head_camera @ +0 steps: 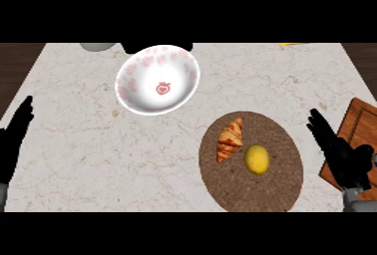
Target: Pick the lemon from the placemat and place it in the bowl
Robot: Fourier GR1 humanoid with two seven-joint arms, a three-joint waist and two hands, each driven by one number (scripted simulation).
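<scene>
Layout of the desk [88, 149], a pale marbled surface:

1. The lemon [256, 158] lies on the round brown placemat [280, 184], close to the mat's centre. The mat sits toward the near right corner of the desk.
2. A croissant [230, 139] lies on the same mat, just beside the lemon on the side nearer the desk's left edge, and slightly farther back. The two do not appear to touch.
3. The bowl [136, 74] stands near the far edge of the desk, left of the midline, well apart from the placemat. It is white with a pink pattern (one red strawberry mark sits at its bottom) and holds nothing.
4. A wooden board [362, 124] lies at the right edge of the desk.

Hand status:

- The right hand [346, 159] is open, with its fingers extended toward the far edge. It shows near the right edge, between the placemat and the board, partly overlapping the board. It does not touch the lemon.
- The left hand [15, 139] is open with its fingers straight, resting at the left edge and holding nothing.
</scene>
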